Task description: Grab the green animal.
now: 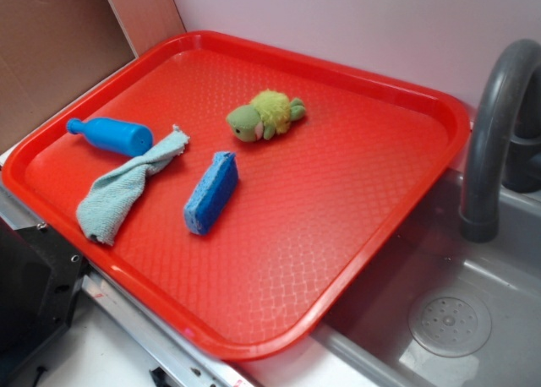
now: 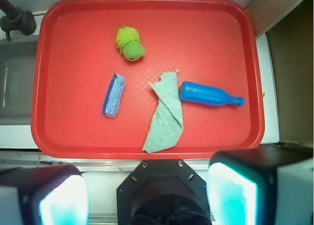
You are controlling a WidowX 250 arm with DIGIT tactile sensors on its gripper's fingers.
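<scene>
The green animal [image 1: 265, 115] [image 2: 130, 43], a small plush turtle with a fuzzy yellow-green shell, lies on the red tray [image 1: 338, 235] [image 2: 216, 33] toward its far side. High above the tray's near edge, my gripper [image 2: 147, 195] stands open and holds nothing. Its two fingers [image 2: 59, 198] frame the bottom of the wrist view, far from the turtle. The exterior view does not show the gripper.
A blue sponge [image 1: 211, 193] [image 2: 114, 95], a pale teal cloth [image 1: 122, 193] [image 2: 166, 114] and a blue bottle [image 1: 112, 135] [image 2: 208, 95] lie on the tray. A grey sink [image 1: 473, 319] with a dark faucet [image 1: 490, 133] adjoins the tray.
</scene>
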